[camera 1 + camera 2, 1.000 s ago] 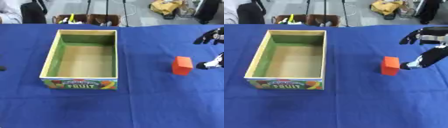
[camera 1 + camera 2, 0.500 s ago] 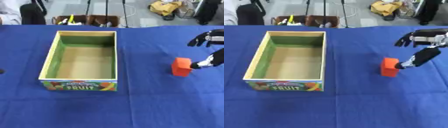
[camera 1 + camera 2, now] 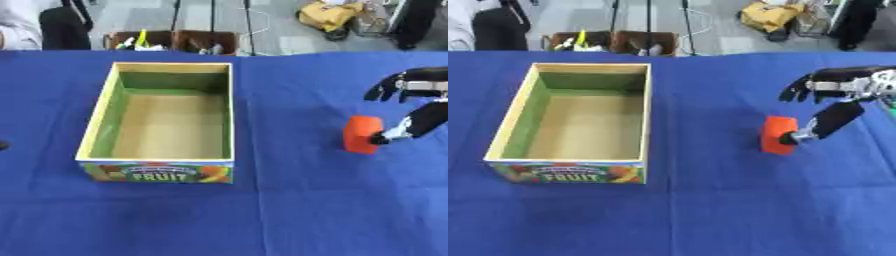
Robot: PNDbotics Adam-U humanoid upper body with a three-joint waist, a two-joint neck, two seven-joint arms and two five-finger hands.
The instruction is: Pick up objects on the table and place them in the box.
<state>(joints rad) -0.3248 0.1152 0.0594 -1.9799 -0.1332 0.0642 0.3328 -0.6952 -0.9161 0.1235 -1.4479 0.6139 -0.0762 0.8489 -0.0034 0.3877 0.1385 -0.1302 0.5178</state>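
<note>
While the near stretch of the blue tablecloth (image 3: pixel 710 215) lies bare in front of me, the cardboard box (image 3: pixel 579 172) sits to my left with its printed "FRUIT" panel (image 3: pixel 566 174) facing me; its green inner walls and tan floor hold nothing that I can see. Over to my right the orange block (image 3: pixel 779 135) stands upright on the cloth, well apart from the box; my right hand (image 3: pixel 833 92) has come in from the right edge, its thumb (image 3: pixel 826 122) angled down so the tip is at the block's near face, toward its right side, its fingers (image 3: pixel 798 90) curved and spread above and beyond the block, not closed on it; the block still rests on the table. At the left edge of the left eye view a small dark shape (image 3: pixel 3 145) shows, and I cannot tell what it is. Beyond the table's far edge are brown bins (image 3: pixel 614 42) on the floor and a yellow bag (image 3: pixel 767 15).
</note>
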